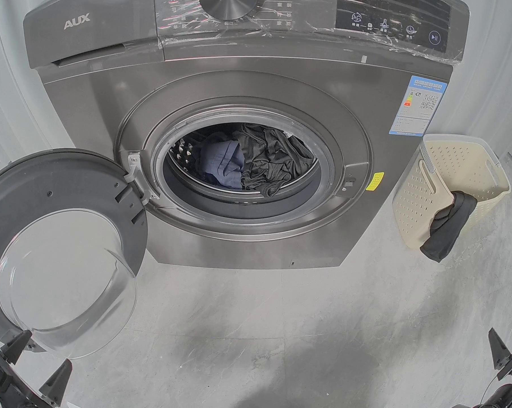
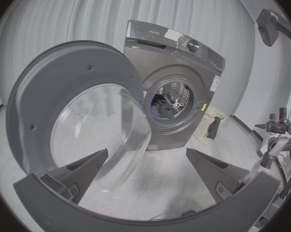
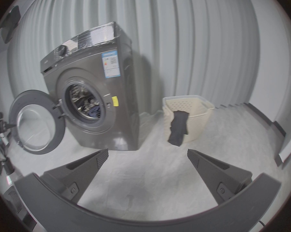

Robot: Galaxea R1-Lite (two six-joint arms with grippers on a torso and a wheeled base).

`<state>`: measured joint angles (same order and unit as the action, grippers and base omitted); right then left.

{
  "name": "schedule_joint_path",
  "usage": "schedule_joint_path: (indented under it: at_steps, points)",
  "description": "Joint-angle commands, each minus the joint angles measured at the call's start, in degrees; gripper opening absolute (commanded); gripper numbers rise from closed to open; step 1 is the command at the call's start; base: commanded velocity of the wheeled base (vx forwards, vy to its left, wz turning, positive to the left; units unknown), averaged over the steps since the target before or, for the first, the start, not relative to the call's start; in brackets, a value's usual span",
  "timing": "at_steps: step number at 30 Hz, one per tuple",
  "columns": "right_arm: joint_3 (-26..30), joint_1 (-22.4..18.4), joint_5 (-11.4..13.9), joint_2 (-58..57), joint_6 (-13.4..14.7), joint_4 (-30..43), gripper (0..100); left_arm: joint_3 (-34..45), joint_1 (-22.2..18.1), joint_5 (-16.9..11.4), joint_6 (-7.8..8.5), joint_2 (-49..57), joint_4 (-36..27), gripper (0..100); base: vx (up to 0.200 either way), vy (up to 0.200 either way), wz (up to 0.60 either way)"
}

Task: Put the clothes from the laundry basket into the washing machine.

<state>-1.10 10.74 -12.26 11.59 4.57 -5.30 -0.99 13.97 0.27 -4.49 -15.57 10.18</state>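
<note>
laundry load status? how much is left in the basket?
Done: door open, a blue garment and dark clothes already in the drum. In hand: nothing; left gripper and right gripper both open and empty. Left: one dark garment draped over the laundry basket rim; no others visible inside.

We face the washing machine point(image 1: 239, 80), door point(image 1: 58, 188) open leftward, clothes point(image 1: 267, 154) inside, laundry basket point(image 1: 471, 165) at its right, garment point(image 1: 448, 228) over the rim.
</note>
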Motion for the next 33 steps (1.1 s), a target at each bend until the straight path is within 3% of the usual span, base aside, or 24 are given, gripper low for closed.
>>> schedule_joint_path:
  at_steps: [1,4,6,8,9,11,13,15,17,18,20,22,25,29,31,33]
  points:
    - [1.10,-2.65,-4.70,-5.62,0.53,1.44,100,0.99,-7.91,-0.27,-0.26,10.29,-4.29,100,0.000,0.000,0.00]
    - [1.10,-3.27,-5.14,-5.53,0.61,1.44,100,0.99,-11.95,-0.88,0.88,11.26,-6.40,100,0.000,-0.133,0.00]
    - [1.10,-3.97,-6.72,-5.53,0.70,1.44,100,0.99,-15.29,-1.15,1.50,13.72,-7.37,100,0.000,-0.200,0.00]
    - [1.01,-4.76,-7.07,-5.62,0.26,1.52,100,0.99,-15.20,-0.27,3.78,13.55,-7.72,100,0.000,-0.200,0.00]
    - [1.01,-5.11,-6.54,-5.62,-0.18,1.44,100,0.99,-15.03,0.61,4.49,13.63,-8.60,100,0.000,-0.200,0.00]
    - [1.01,-5.11,-3.82,-5.62,-1.58,1.35,100,0.99,-14.76,1.23,4.22,14.07,-10.44,100,0.000,-0.200,0.00]
    - [1.10,-5.11,1.98,-5.62,-2.81,1.17,100,0.81,-14.32,1.23,4.13,15.13,-10.97,100,0.000,-0.200,0.00]
    - [1.10,-5.11,5.41,-5.62,-2.90,1.26,100,0.99,-14.06,1.23,4.66,15.39,-10.53,100,0.000,-0.100,0.00]
    - [1.10,-5.20,5.76,-5.62,-2.99,1.35,100,0.99,-14.06,1.14,4.57,15.39,-10.53,100,0.000,0.000,0.00]
    - [1.10,-5.47,4.79,-5.62,-3.17,1.44,100,0.99,-14.06,1.14,4.49,15.30,-10.53,100,0.000,0.000,0.00]
    - [1.01,-8.63,2.77,-6.94,-4.92,1.61,100,0.99,-13.97,1.05,4.49,15.30,-10.53,100,0.000,0.000,0.00]
    - [1.01,-12.67,3.65,-9.75,-6.15,1.61,100,0.99,-13.97,1.14,4.40,15.30,-10.53,100,0.000,0.000,0.00]
    - [1.01,-11.27,5.23,-11.51,-6.24,1.61,100,0.99,-14.06,1.05,4.57,15.30,-10.44,100,0.000,0.000,0.00]
    - [1.01,-10.92,4.88,-11.59,-6.07,1.61,100,0.99,-14.06,0.96,4.22,15.30,-10.44,100,0.000,-0.150,0.00]
    - [1.01,-11.27,6.90,-11.51,-5.98,1.70,100,0.99,-14.06,1.05,4.05,15.30,-10.44,100,0.000,-0.200,0.00]
    - [1.01,-11.27,11.12,-11.51,-5.71,1.79,100,0.90,-13.97,0.96,4.22,15.30,-10.44,100,0.000,-0.200,0.00]
